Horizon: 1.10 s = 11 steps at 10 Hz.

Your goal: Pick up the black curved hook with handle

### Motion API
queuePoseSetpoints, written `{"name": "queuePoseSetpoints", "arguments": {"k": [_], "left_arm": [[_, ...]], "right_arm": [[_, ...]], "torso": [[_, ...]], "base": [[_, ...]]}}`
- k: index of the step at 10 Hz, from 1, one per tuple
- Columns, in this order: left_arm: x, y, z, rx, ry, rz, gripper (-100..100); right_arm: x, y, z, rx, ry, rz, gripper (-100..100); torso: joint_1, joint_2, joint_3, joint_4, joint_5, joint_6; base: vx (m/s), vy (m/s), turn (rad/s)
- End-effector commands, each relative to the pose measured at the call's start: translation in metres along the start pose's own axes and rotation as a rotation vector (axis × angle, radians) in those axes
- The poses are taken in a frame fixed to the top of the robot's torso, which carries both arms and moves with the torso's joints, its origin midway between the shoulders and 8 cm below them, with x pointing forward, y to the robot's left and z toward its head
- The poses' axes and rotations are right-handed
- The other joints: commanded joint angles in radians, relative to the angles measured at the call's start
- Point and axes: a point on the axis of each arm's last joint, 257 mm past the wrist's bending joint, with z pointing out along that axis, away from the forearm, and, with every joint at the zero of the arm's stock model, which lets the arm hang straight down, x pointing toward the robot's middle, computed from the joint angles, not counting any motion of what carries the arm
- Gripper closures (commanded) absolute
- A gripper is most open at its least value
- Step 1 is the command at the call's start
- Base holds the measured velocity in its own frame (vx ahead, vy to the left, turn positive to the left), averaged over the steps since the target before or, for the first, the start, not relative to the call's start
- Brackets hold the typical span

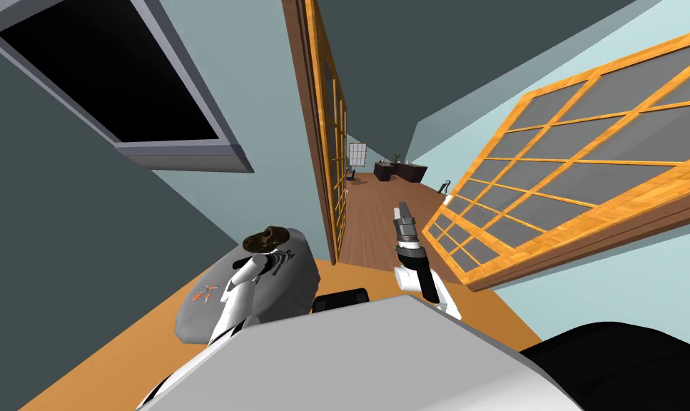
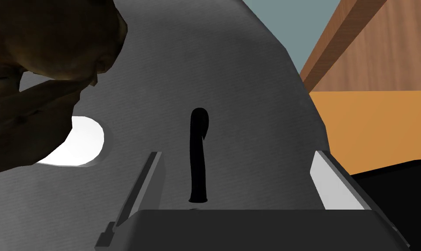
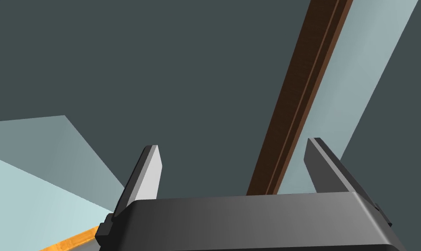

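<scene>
The black curved hook with handle (image 2: 199, 157) lies on a grey rounded tabletop (image 2: 248, 87), its curved end pointing away from my hand. My left gripper (image 2: 237, 152) hovers over it, open, with the hook between the fingers and nearer one of them, touching neither. From the head camera, my left gripper (image 1: 273, 261) is over the grey table (image 1: 293, 285) at my front left. My right gripper (image 1: 403, 208) is raised at the front right, open and holding nothing (image 3: 233, 144).
A lumpy brown object (image 2: 39, 43) stands on the table close beside the hook, with a white round patch (image 2: 81, 144) under it. Small orange marks (image 1: 206, 292) lie nearer on the table. Wooden lattice doors (image 1: 550, 171) flank a corridor ahead; its floor (image 1: 122, 342) is brown.
</scene>
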Motion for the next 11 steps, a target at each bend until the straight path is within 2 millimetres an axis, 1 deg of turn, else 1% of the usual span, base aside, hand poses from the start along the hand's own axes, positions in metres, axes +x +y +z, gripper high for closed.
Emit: {"name": "queuePoseSetpoints", "arguments": {"k": [1,5,6,7,8,9,11], "left_arm": [[-0.015,-0.001,-0.001,0.003,-0.041,0.008,-100],[-0.047,-0.001,-0.001,0.01,-0.13,0.019,-100],[-0.039,-0.002,-0.003,0.01,-0.113,0.019,-100],[-0.04,-0.002,-0.003,0.01,-0.117,0.017,0],[-0.043,-0.016,0.0,0.047,-0.123,-0.023,-100],[-0.044,-0.015,0.001,0.044,-0.126,-0.025,-100],[-0.049,-0.027,0.004,0.077,-0.134,-0.067,-100]], "right_arm": [[0.0,0.0,0.0,0.0,0.0,0.0,0],[0.0,0.0,0.0,0.0,0.0,0.0,0],[0.0,0.0,0.0,0.0,0.0,0.0,0],[0.0,0.0,0.0,0.0,0.0,0.0,0],[0.0,0.0,0.0,0.0,0.0,0.0,0],[0.0,0.0,0.0,-0.001,0.0,0.0,0],[0.0,0.0,0.0,0.0,0.0,0.0,0]], "torso": [[0.0,0.0,0.0,0.0,0.0,0.0],[-0.001,0.002,0.001,0.0,0.0,0.0],[-0.001,0.002,0.001,0.001,0.0,0.0],[-0.002,0.004,0.002,0.001,0.0,0.0],[-0.002,0.006,0.003,0.001,0.0,0.0],[0.001,0.01,0.006,0.002,0.0,0.002],[0.002,0.012,0.007,0.003,0.0,0.001]], "base": [[0.082,0.02,0.071],[0.076,0.009,0.054],[0.032,0.002,0.011],[0.006,0.0,-0.002],[-0.068,0.06,-0.337],[-0.083,0.066,-0.249],[-0.089,0.047,-0.208]]}}
